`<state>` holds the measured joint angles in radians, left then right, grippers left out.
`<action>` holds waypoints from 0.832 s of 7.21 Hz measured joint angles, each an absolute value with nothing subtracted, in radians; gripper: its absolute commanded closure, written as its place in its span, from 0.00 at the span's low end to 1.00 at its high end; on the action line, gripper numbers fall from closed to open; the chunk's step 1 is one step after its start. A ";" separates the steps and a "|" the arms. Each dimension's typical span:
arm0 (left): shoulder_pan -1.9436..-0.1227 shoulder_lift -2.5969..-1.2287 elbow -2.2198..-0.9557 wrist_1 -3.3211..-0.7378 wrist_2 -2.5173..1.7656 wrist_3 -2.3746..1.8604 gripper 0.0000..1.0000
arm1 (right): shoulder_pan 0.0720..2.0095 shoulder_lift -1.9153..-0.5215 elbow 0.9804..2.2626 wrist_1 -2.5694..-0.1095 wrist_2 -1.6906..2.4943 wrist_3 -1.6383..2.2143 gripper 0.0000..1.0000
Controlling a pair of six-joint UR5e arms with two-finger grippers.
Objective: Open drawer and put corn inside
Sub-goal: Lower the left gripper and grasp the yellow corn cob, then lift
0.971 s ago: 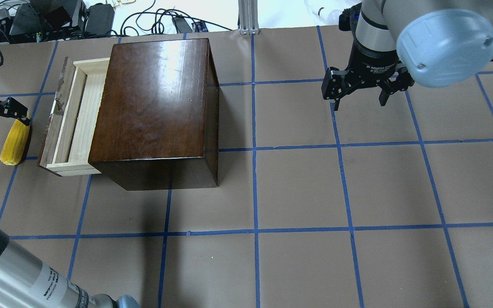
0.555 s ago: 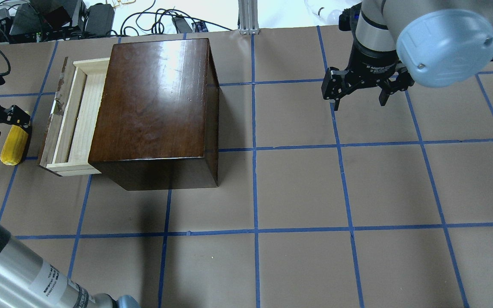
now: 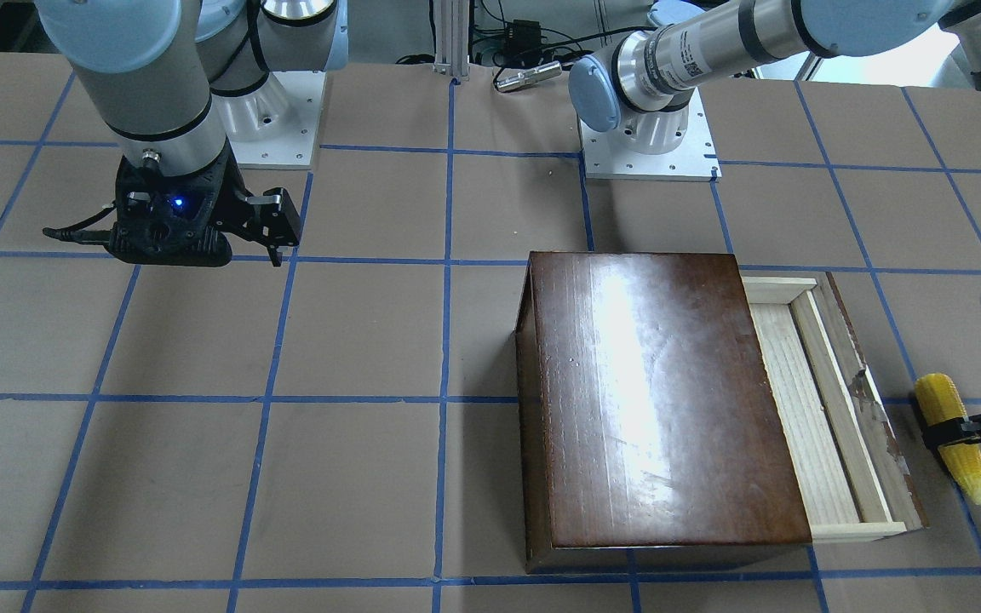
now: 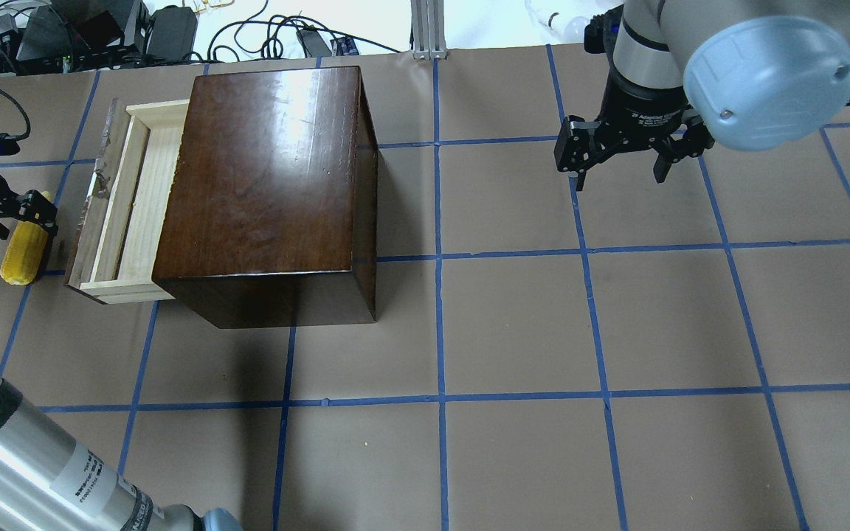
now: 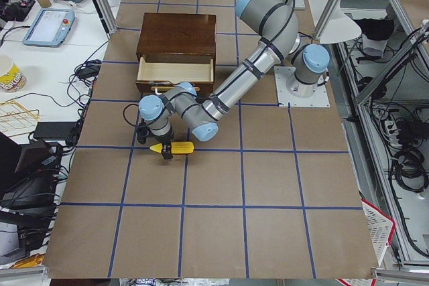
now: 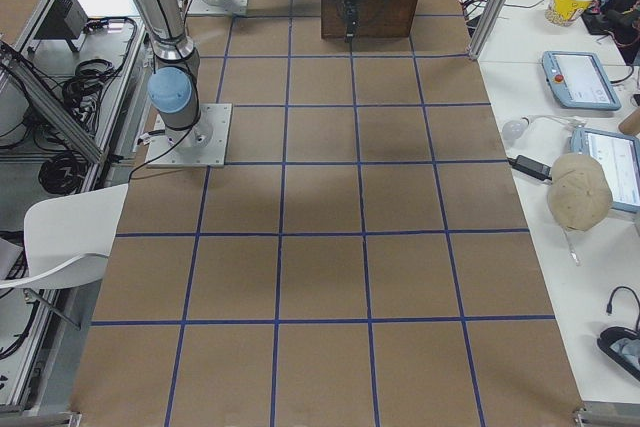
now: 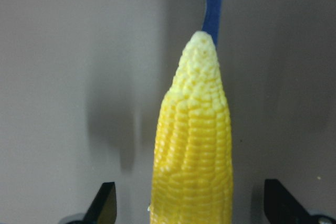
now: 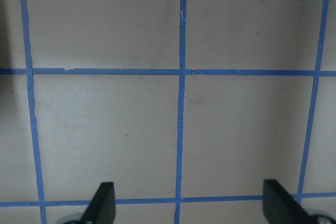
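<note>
The dark-brown box [image 4: 270, 169] stands at the left with its drawer [image 4: 146, 199] pulled out to the left and empty; the drawer also shows in the front view [image 3: 797, 400]. The yellow corn [image 4: 21, 254] lies on the table just left of the drawer front, also seen in the front view [image 3: 955, 443]. My left gripper [image 4: 10, 216] is open and straddles the corn's middle. In the left wrist view the corn [image 7: 191, 150] lies between the two spread fingers, apart from both. My right gripper [image 4: 620, 175] is open and empty, hovering far right.
The table is brown paper with a blue tape grid [image 4: 440, 398]. Cables and electronics [image 4: 100, 29] lie beyond the far edge behind the box. My left arm's forearm [image 4: 19, 457] crosses the near left corner. A metal post [image 4: 429, 29] stands at the back.
My left gripper has moved down over the corn's middle, so its fingers now straddle it. Corn, drawer and right arm have not moved.
</note>
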<state>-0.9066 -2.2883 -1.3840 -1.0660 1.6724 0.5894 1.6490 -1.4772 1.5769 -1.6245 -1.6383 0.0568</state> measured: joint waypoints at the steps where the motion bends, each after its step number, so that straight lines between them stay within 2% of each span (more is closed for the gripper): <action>1: -0.907 -2.291 -1.382 -1.065 1.668 0.589 0.97 | 1.649 -1.477 1.577 -1.624 -1.638 0.057 0.00; 6: -0.917 -2.253 -1.375 -1.081 1.667 0.593 0.97 | 1.649 -1.477 1.577 -1.624 -1.638 0.057 0.00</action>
<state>-0.9172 -2.2531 -1.3749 -1.0812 1.6674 0.5931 1.6490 -1.4772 1.5769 -1.6245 -1.6383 0.0568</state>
